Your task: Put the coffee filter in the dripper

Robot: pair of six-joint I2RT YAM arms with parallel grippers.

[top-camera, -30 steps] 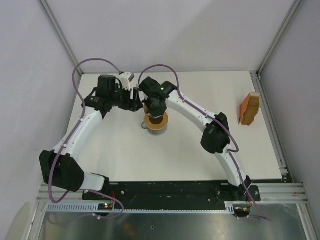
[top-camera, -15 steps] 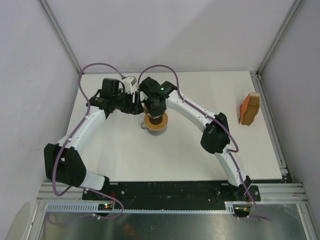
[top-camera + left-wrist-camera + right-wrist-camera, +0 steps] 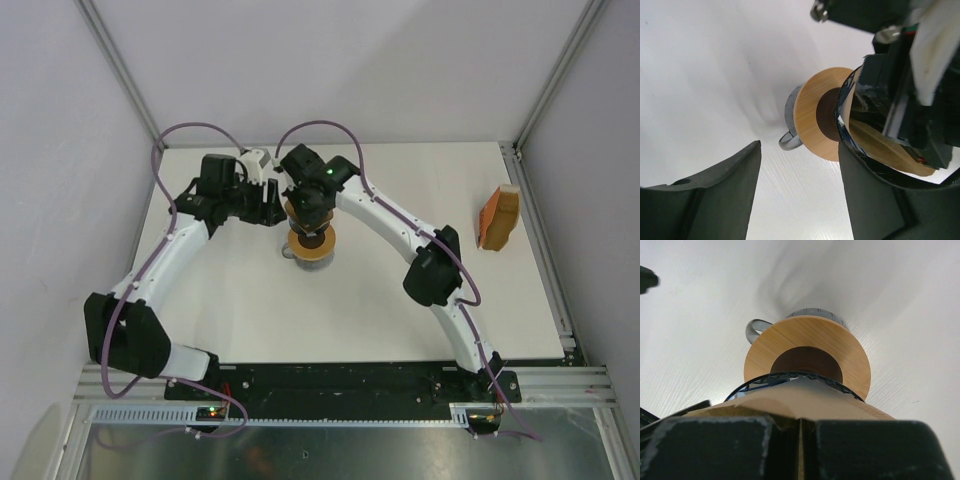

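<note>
Two claws meet over one small brewing set.
The right claw (image 3: 800, 426) is pressed together, pinching the top edge of the thin tan paper coffee filter (image 3: 805, 397). The filter's spread cone sits directly under its tips, inside the small blue ribbed cone-shaped dripper (image 3: 762, 384). Just beyond the tips lies the flat round amber disc (image 3: 790, 340) with its dark hole, atop the clear glass jug (image 3: 754, 330). The left claw (image 3: 800, 150) stands spread, the dripper's rim just beside one finger; whether they touch, I cannot tell.
</note>
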